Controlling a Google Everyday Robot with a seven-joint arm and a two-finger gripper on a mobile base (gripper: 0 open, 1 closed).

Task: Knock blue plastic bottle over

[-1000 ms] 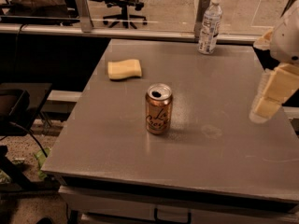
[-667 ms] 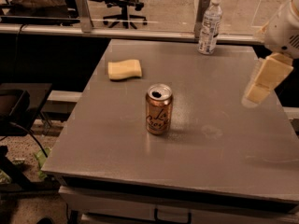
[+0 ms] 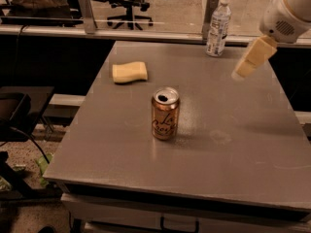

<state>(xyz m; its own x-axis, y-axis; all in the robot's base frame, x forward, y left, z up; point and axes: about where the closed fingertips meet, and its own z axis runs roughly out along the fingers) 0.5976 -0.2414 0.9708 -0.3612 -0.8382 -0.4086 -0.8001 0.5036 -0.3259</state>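
Note:
The blue plastic bottle (image 3: 218, 26), clear with a white cap and a white-and-blue label, stands upright near the far edge of the grey table (image 3: 243, 130). My gripper (image 3: 241, 72) hangs from the white arm at the upper right, above the table. It is to the right of the bottle and a little nearer to me, apart from it.
An orange-gold drink can (image 3: 165, 113) stands upright at the table's middle. A yellow sponge (image 3: 129, 72) lies at the far left. Office chairs (image 3: 129, 4) stand behind a rail beyond the table. A dark stand (image 3: 14, 110) is left of the table.
My gripper has moved toward the far side of the table, closer to the bottle. The bottle, can and sponge have not moved.

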